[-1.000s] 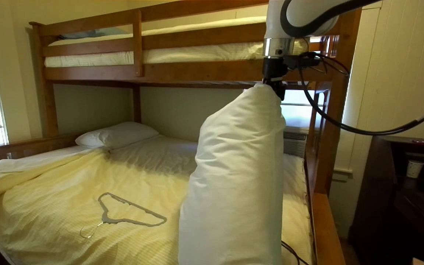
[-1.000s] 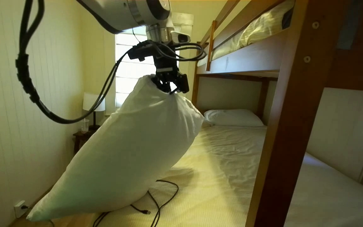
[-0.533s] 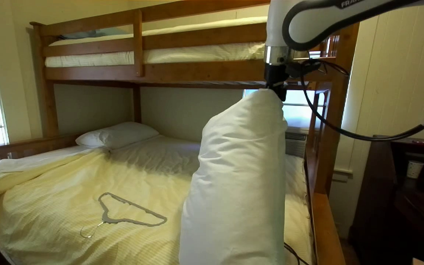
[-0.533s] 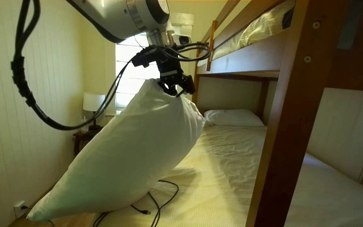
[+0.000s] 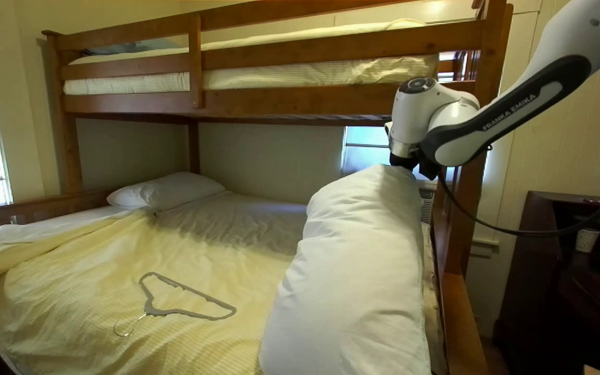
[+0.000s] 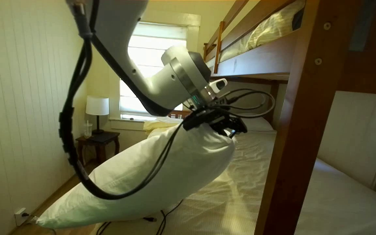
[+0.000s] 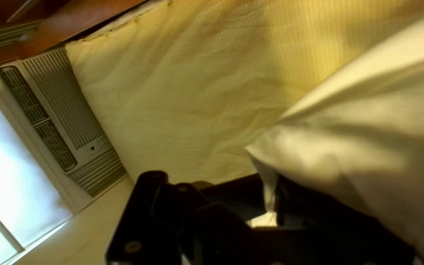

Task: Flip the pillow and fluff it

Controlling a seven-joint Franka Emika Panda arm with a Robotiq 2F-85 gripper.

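The large plump white pillow (image 5: 357, 271) slants over the near end of the bed in both exterior views (image 6: 142, 179). Its lower corner hangs past the bed edge near the floor. My gripper (image 6: 232, 133) is tilted at the pillow's upper end and shut on a pinched fold of its case. In the wrist view the fold runs between the two dark fingers (image 7: 271, 198), and the pillow (image 7: 363, 158) fills the right side. In an exterior view the fingertips are hidden behind the pillow's top, below the wrist.
A smaller flat white pillow (image 5: 167, 190) lies at the bed's far end. A grey hanger (image 5: 180, 304) lies on the yellow cover. A wooden bunk post (image 6: 295, 117) and upper rail (image 5: 300, 101) stand close. Black cables (image 6: 163, 218) lie beneath the pillow. A lamp (image 6: 97, 106) stands behind.
My gripper has moved down and toward the bed and tilted over, still holding the pillow. The pillow's upper end has come down with it, so the pillow leans flatter; its lower corner barely moved.
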